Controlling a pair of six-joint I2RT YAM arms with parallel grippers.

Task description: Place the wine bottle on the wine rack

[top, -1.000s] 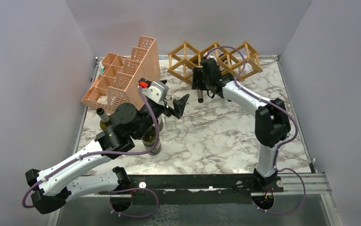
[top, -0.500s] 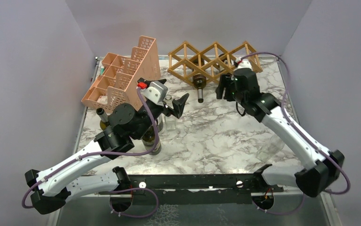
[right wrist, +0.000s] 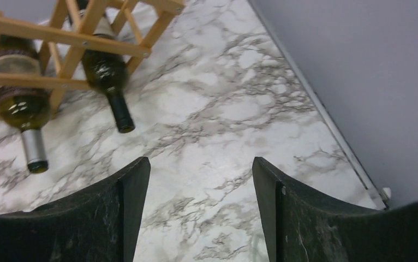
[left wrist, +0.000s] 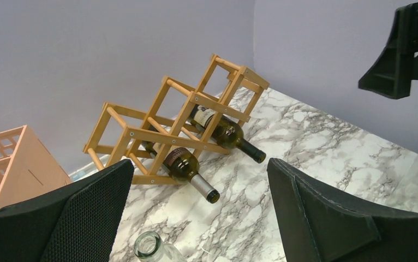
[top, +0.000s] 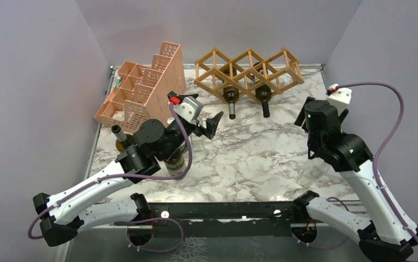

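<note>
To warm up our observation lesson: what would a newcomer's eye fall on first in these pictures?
The golden wooden wine rack at the back of the marble table holds a silver-necked bottle and a black-necked bottle, necks toward the arms. Left of it stands a pink perforated organizer. The left gripper and right gripper are open, holding nothing.

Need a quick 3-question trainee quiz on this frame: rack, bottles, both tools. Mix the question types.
1. True or false: the right tool is shut on a bottle.
2. How many bottles lie in the wine rack?
3. The left tool is: A) open and empty; B) shut on a bottle neck; C) resting inside the rack.

Key
1. False; its jaws stand apart with nothing between them.
2. Two: the silver-capped bottle and the black-capped bottle.
3. A.
</note>
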